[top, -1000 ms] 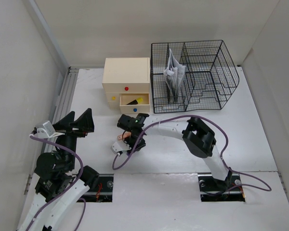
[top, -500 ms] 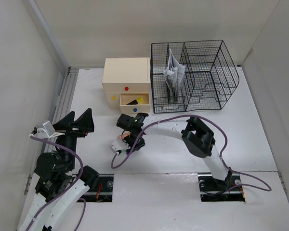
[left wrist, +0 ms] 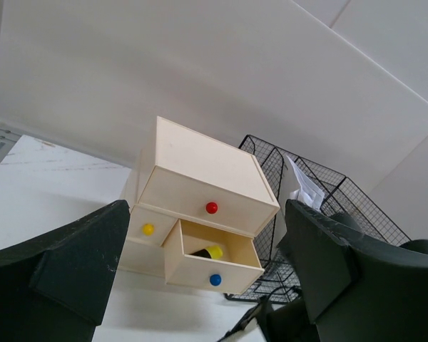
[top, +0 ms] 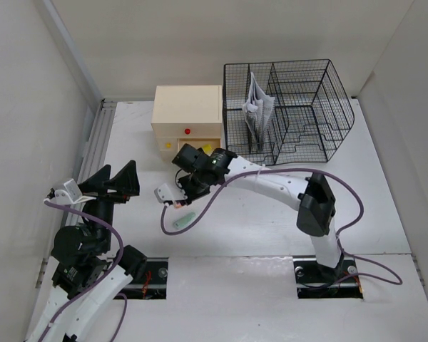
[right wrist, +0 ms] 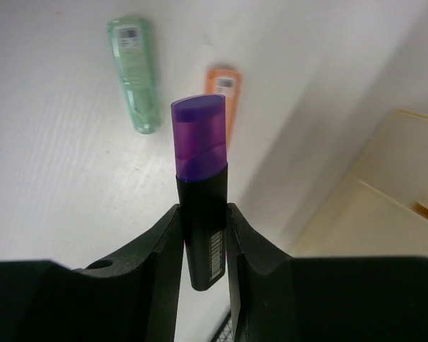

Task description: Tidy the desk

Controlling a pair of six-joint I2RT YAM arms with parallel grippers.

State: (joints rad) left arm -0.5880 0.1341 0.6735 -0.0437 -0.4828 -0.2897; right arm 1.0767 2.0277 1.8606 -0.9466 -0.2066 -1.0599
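Desk (top: 385, 192) beneath right claw (right wrist: 202, 211), purple highlighter (right wrist: 198, 142) in its grip.

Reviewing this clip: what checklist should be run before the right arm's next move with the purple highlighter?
1. Grip on purple highlighter: ok, clamped in the right gripper.
2. Drawer open: ok.
3. Room in drawer: cannot tell; a yellow highlighter lies inside and the rest is hidden.
4. Left gripper out of the way: ok, open and off to the left.
5. Desk tidy: not ok; green highlighter and orange highlighter lie loose on it.
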